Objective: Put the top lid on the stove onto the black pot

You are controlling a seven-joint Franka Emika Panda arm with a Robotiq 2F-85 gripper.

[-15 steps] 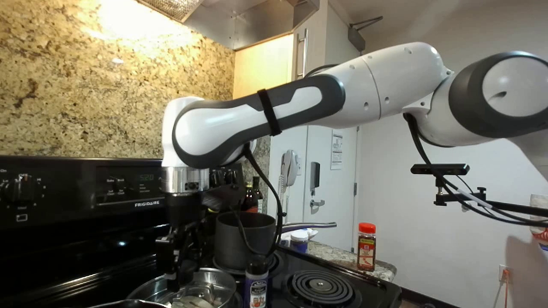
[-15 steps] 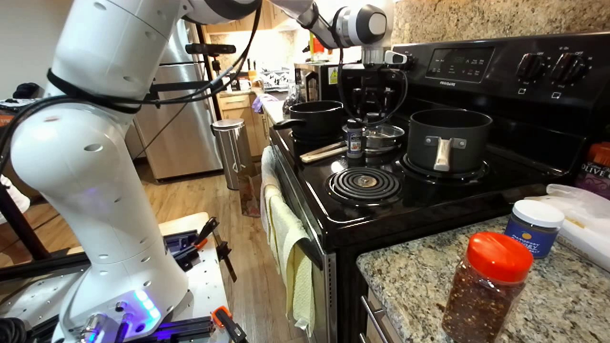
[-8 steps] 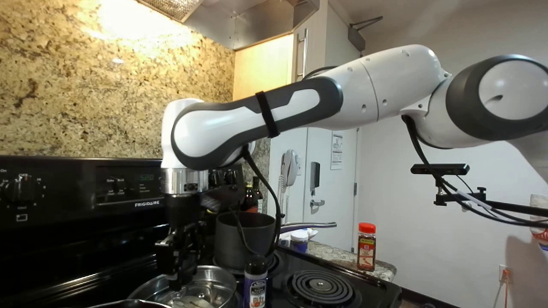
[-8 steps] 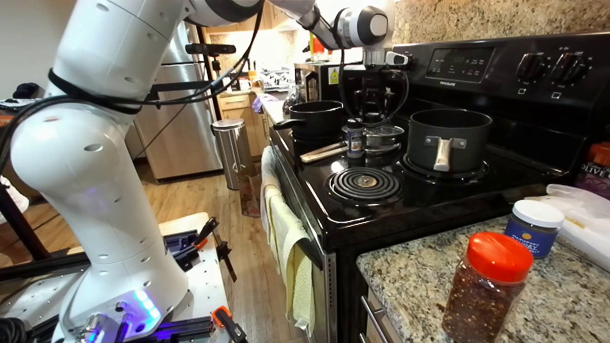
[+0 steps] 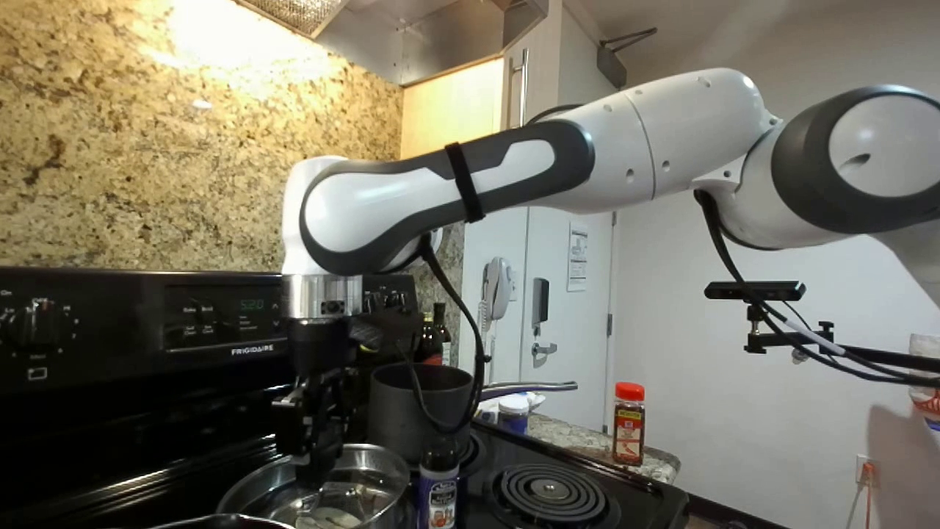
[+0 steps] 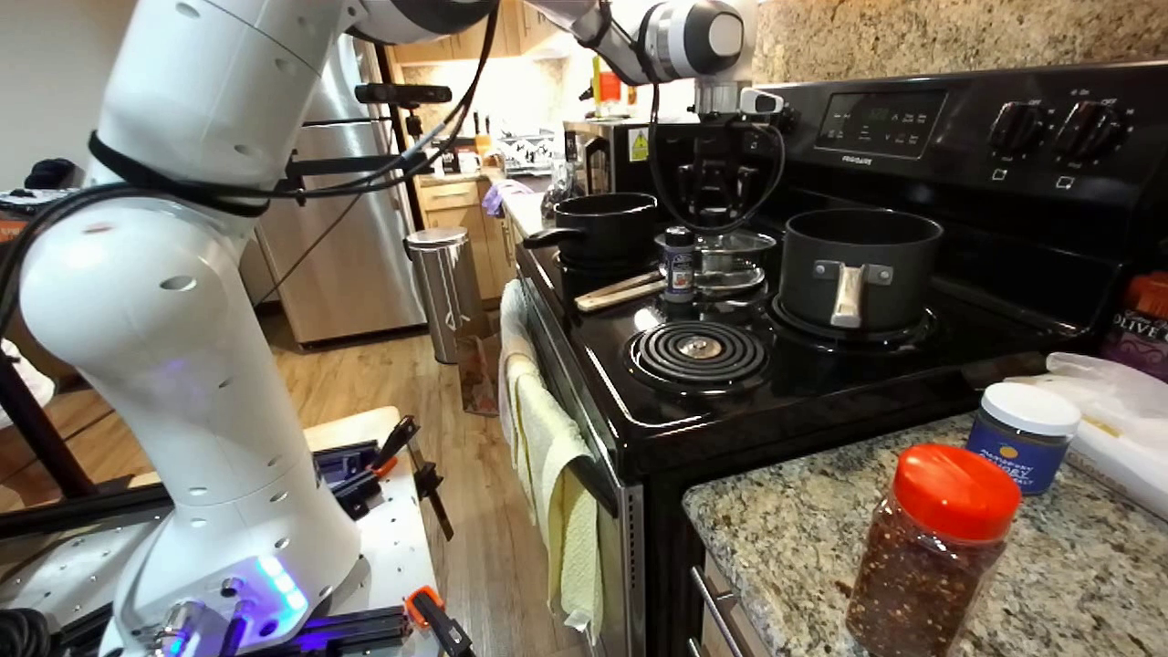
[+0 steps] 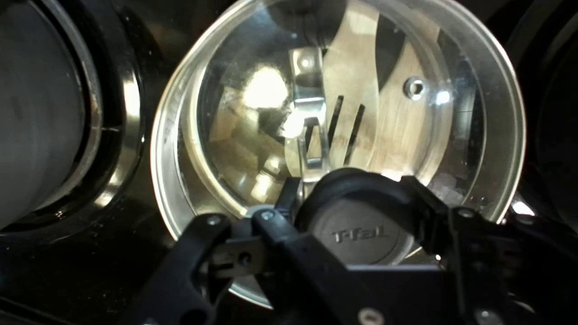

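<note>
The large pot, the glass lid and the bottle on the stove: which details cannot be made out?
Large pot: inner bottom, hidden by its own wall in both exterior views.
Glass lid: part of its rim, hidden by the gripper in the wrist view.
Bottle: most label words, too small in both exterior views.

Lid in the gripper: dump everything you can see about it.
The lid is round, clear and glassy, with a shiny metal rim, a small metal-ringed hole and a black knob marked T-fal. The gripper is closed on the knob from both sides. Knob up and roughly level, it is over the stove beside the black pot, not on it. Wooden-looking utensils show through it. I can't tell whether anything touches it from below.
</note>
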